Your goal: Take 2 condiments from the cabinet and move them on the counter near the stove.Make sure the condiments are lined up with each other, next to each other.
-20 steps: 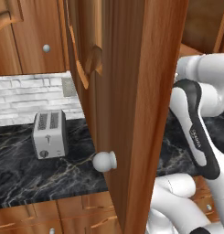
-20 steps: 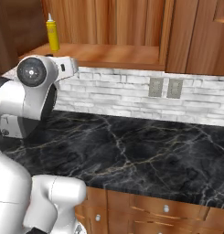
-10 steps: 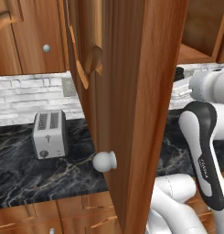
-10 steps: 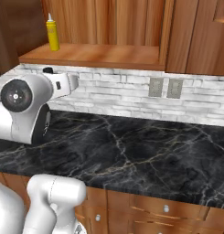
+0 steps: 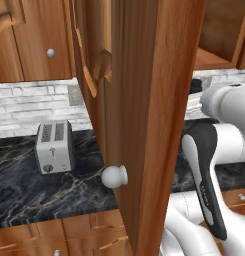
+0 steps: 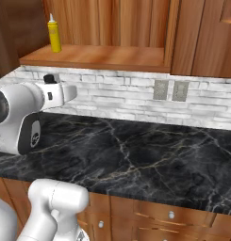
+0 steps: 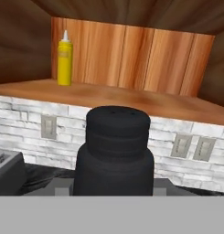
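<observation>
In the hand view a black round-topped condiment shaker sits right in front of the camera, with my gripper shut on it and its fingertips mostly hidden behind it. The yellow squeeze bottle with a white nozzle stands upright at the left end of the open cabinet shelf, above and behind my hand, and shows again as the yellow bottle. My white hand hangs below shelf level, over the left part of the black marble counter. The stove is out of view.
The open cabinet door with its round knob stands edge-on close to the arm. A silver toaster sits on the counter to the left. Wall outlets are set in the white brick backsplash.
The arm has come down and drawn back from shelf height toward the counter, carrying the black shaker. The yellow bottle has stayed on the shelf.
</observation>
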Robot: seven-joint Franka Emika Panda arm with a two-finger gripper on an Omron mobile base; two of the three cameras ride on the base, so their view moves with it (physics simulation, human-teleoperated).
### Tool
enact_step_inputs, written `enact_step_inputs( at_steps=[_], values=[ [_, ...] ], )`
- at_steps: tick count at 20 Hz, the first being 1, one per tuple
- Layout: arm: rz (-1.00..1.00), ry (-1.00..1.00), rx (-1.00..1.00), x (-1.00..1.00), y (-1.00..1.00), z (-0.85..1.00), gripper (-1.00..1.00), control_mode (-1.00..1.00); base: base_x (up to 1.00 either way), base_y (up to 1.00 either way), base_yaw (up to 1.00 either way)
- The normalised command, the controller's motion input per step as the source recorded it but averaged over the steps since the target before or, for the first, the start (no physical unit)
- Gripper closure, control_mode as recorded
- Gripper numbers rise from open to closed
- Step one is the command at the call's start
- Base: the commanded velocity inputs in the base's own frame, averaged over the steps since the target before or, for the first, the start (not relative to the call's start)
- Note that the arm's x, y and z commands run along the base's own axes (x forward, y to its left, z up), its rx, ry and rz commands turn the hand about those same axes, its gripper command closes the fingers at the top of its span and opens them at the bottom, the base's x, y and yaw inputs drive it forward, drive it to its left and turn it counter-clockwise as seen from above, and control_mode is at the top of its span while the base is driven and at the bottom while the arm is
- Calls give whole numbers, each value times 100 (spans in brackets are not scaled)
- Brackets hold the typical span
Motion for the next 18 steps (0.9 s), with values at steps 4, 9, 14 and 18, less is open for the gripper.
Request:
enact_step_inputs(
  at_steps=[4, 9, 14, 18],
  values=[
    [-3, 0, 0, 0, 0, -1, 100, -100, 0, 0, 0],
    [0, 0, 0, 0, 0, 0, 100, 100, -2, -10, 1],
    [0, 0, 0, 0, 0, 0, 100, 100, -36, -68, -4],
    [0, 0, 0, 0, 0, 0, 100, 100, -56, -96, -23]
  ],
)
